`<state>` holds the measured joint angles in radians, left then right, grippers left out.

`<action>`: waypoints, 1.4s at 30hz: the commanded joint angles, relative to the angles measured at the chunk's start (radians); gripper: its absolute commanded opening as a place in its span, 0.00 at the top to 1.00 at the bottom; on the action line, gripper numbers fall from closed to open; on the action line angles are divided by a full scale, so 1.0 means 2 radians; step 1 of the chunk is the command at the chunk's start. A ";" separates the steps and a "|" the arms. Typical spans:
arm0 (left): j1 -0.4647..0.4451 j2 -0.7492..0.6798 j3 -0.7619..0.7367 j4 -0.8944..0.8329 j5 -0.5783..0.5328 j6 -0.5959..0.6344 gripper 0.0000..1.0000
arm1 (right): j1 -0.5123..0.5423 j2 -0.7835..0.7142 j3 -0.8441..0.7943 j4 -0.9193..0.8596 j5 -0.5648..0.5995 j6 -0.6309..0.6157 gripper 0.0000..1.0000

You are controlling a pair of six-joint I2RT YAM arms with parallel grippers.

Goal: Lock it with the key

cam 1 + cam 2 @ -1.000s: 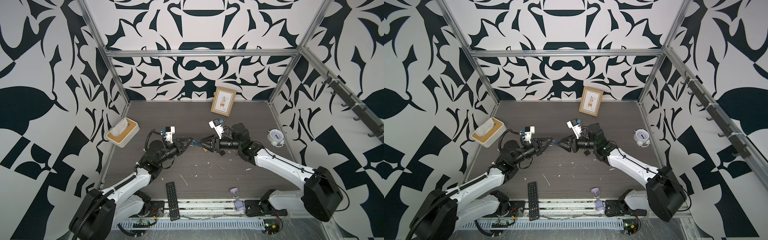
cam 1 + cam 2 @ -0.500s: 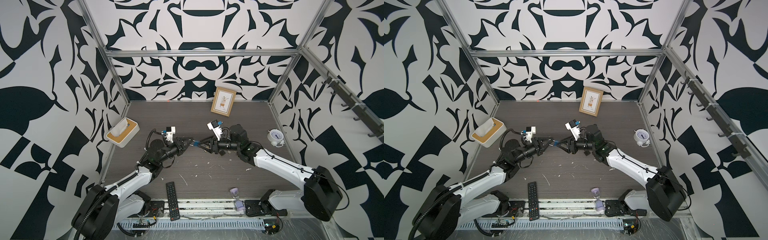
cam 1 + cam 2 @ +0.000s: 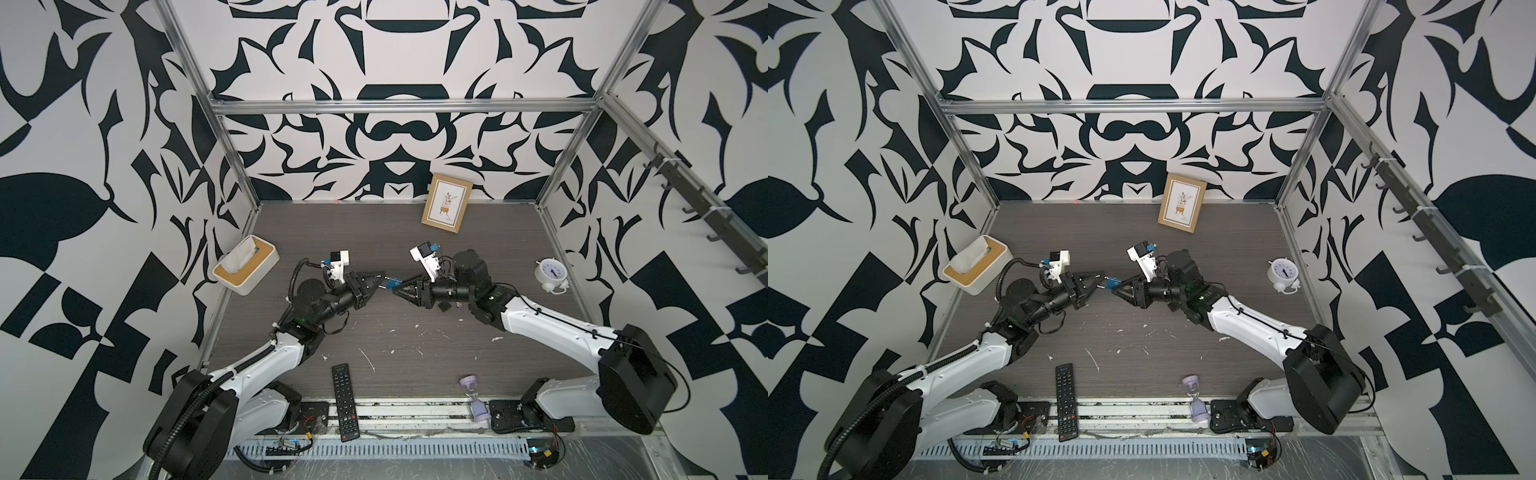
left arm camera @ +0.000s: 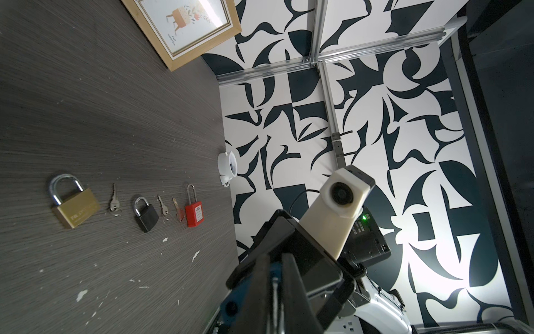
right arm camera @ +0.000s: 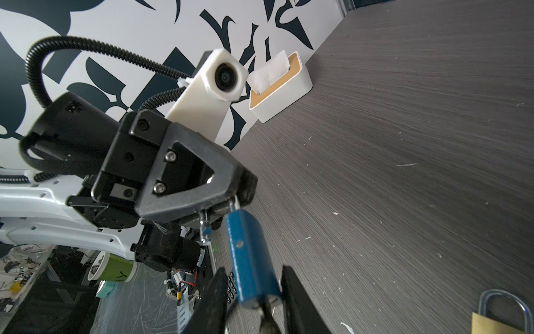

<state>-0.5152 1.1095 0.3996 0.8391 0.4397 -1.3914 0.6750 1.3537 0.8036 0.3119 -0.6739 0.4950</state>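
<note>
The left gripper's (image 3: 379, 279) fingers (image 5: 202, 199) clamp the blue padlock's (image 5: 250, 257) shackle (image 5: 233, 204), holding it above the desk (image 5: 404, 173). This presents the key (image 5: 265, 318) to the right gripper (image 3: 400, 289), whose parted fingers (image 5: 297, 300) straddle it without gripping yet.

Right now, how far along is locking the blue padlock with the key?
Done: the left gripper has the blue padlock lifted by its shackle, and what looks like a key sits in its base. In hand: the right gripper straddles that end, jaws not yet touching. Left: grip and turn the key.
</note>
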 commanded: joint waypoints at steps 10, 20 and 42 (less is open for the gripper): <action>0.005 0.017 0.003 0.058 0.009 -0.017 1.00 | 0.002 -0.028 0.011 0.012 0.016 0.003 0.67; 0.006 0.033 -0.001 0.085 0.011 -0.029 1.00 | 0.001 -0.034 0.008 0.012 0.019 0.009 0.71; 0.056 0.012 0.000 0.037 0.062 0.043 0.32 | -0.068 0.003 0.000 0.154 -0.142 0.286 1.00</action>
<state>-0.4484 1.1809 0.3992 0.9539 0.5190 -1.3754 0.5694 1.3449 0.7937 0.4458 -0.8303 0.8577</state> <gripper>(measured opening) 0.671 0.166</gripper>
